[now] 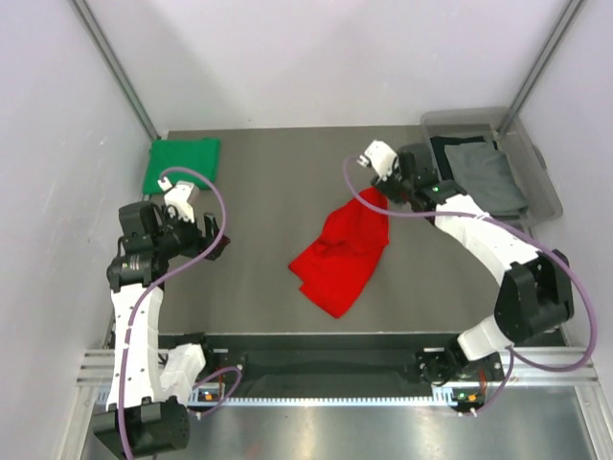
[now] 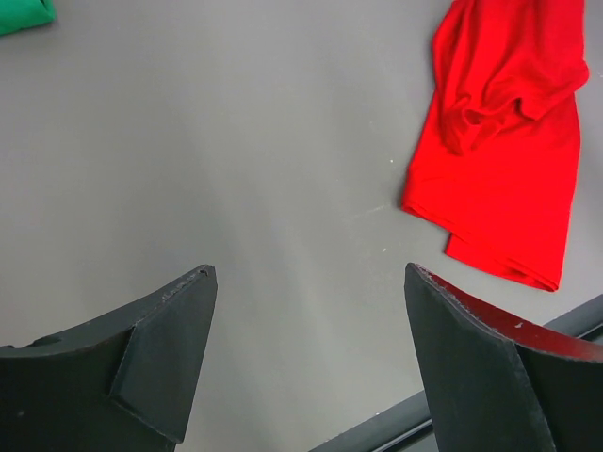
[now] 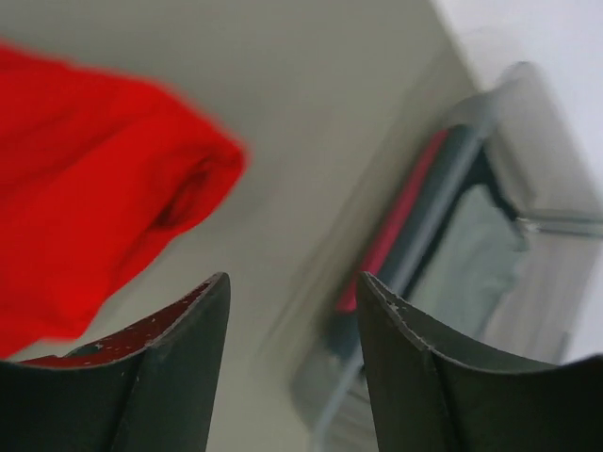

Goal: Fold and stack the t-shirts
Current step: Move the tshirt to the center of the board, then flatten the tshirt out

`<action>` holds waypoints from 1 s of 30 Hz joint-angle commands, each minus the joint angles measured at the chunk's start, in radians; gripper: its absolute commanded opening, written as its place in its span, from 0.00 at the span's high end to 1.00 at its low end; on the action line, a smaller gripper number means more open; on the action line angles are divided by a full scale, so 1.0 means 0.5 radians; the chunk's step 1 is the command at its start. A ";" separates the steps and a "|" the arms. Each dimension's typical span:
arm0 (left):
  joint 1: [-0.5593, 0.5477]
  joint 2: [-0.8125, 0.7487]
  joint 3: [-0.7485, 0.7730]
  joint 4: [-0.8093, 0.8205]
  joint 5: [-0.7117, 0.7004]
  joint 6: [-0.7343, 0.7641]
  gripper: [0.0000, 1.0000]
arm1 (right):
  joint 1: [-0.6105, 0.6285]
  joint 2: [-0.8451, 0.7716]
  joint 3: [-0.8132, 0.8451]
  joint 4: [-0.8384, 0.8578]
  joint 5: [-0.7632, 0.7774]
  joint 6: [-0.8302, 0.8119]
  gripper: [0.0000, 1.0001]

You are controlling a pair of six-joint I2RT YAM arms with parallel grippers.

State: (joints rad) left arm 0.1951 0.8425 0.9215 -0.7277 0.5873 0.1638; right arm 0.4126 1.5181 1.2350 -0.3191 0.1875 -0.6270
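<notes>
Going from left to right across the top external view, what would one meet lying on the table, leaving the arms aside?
A folded solid green cloth t-shirt → a crumpled bright red cloth t-shirt → a clear plastic bin holding a grey cloth t-shirt.

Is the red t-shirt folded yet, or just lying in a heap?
Not folded. The red t-shirt lies crumpled on the table, with bunched creases and uneven, overlapping edges rather than a neat rectangle.

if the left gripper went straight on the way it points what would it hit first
Probably the bare table: the line from the left gripper meets it, with the red t-shirt off to the side. Depth is unclear.
</notes>
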 commanded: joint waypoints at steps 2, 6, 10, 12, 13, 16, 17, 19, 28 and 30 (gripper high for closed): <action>0.012 0.015 -0.011 -0.023 0.138 0.040 0.14 | 0.116 -0.367 -0.187 0.013 -0.454 -0.016 0.43; 0.015 0.054 -0.042 -0.048 0.093 0.074 0.19 | 0.340 -0.300 -0.319 -0.058 -0.614 -0.191 0.47; 0.018 0.015 -0.045 -0.069 0.059 0.117 0.26 | 0.503 -0.192 -0.381 0.003 -0.630 -0.225 0.48; 0.021 -0.010 -0.057 -0.063 0.047 0.120 0.28 | 0.586 -0.122 -0.359 0.006 -0.663 -0.237 0.47; 0.024 -0.013 -0.060 -0.063 0.037 0.123 0.29 | 0.613 -0.094 -0.347 0.000 -0.669 -0.249 0.47; 0.036 -0.025 -0.067 -0.060 0.034 0.120 0.30 | 0.696 0.038 -0.271 -0.009 -0.645 -0.271 0.47; 0.039 -0.031 -0.064 -0.063 0.037 0.120 0.31 | 0.709 0.111 -0.225 -0.015 -0.636 -0.274 0.47; 0.048 -0.037 -0.063 -0.060 0.053 0.123 0.31 | 0.721 0.179 -0.182 -0.015 -0.620 -0.277 0.47; 0.061 -0.044 -0.067 -0.060 0.074 0.123 0.30 | 0.727 0.455 -0.083 0.012 -0.519 -0.256 0.48; 0.067 -0.047 -0.076 -0.054 0.077 0.120 0.30 | 0.727 0.483 -0.071 0.015 -0.483 -0.255 0.50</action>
State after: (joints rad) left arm 0.2207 0.8337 0.8932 -0.7658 0.6052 0.2096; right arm 0.7650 1.7416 1.1488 -0.3470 -0.0826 -0.7509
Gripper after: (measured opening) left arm 0.697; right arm 0.507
